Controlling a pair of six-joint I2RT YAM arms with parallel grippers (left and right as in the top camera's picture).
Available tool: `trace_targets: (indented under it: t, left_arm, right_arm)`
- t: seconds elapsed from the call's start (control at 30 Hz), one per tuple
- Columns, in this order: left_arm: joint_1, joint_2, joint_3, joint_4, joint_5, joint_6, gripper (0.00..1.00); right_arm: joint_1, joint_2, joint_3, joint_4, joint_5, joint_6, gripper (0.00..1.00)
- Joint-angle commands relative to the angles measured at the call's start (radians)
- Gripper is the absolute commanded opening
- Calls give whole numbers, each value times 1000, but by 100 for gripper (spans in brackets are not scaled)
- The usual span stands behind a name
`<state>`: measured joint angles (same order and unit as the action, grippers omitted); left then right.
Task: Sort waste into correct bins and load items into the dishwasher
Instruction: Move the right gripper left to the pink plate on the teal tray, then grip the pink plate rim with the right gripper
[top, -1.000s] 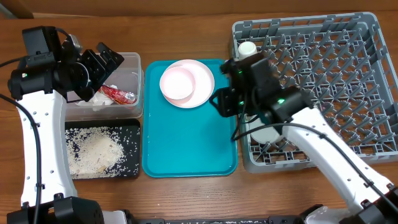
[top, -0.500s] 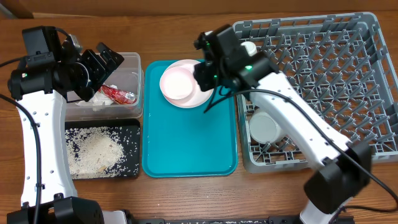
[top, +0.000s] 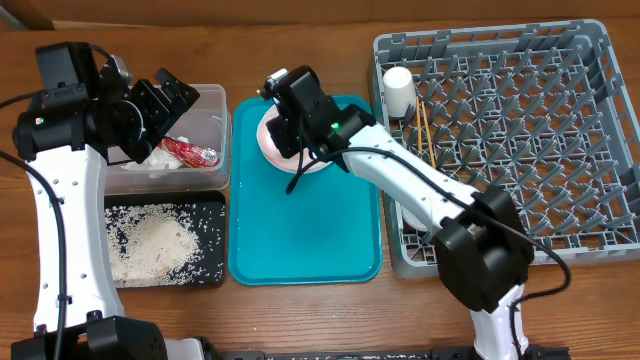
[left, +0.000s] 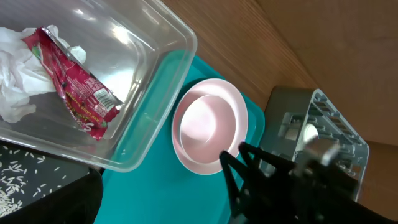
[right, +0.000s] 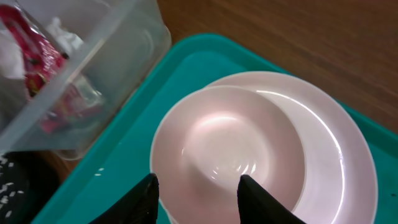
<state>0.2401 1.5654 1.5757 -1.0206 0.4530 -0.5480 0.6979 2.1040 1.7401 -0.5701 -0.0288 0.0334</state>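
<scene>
Right gripper (right: 202, 200): I have it above the far end of the teal tray (top: 300, 240), fingers spread and holding nothing. In the wrist view one tip is over the rim of the pale bowl (right: 230, 149) and the other over its hollow. I cannot tell whether either touches.
Pale bowl: it sits upright inside the pink plate (right: 348, 155), off-centre toward the plate's left side.
Pink plate: it lies flat on the far end of the teal tray. From overhead my right arm covers most of it.
Left gripper (top: 178, 92): I hold it left of the teal tray, above the clear tub (top: 212, 130), fingers apart and empty.
Clear tub: it stands just beside the teal tray's left edge, at the far end. Inside lie the red-and-white wrapper (left: 74, 87) and, touching it, the crumpled white napkin (left: 15, 84).
Black tray (top: 215, 208): it is just beside the teal tray's left edge, at the near end, and the loose rice (top: 155, 240) is scattered across it.
Dish rack (top: 520, 130): it is just right of the teal tray. The white cup (top: 399, 90) stands in the rack corner nearest the tray's far right corner. The wooden chopsticks (top: 425, 125) lie among the pegs just right of the cup.
</scene>
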Motion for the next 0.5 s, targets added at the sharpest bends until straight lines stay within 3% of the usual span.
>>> trace_targets:
  t: [0.0,0.23,0.47]
  left_arm:
    - [2,3,16,1,8,2,100]
    - [2,3,16,1,7,2,100]
    - [2,3,16,1,8,2,100]
  right_arm:
    - [-7,45,27,9,34,-8,42]
    - [-8,86,26,8,143,-8,25]
    - [-17,119,26,-23,172,-7,24]
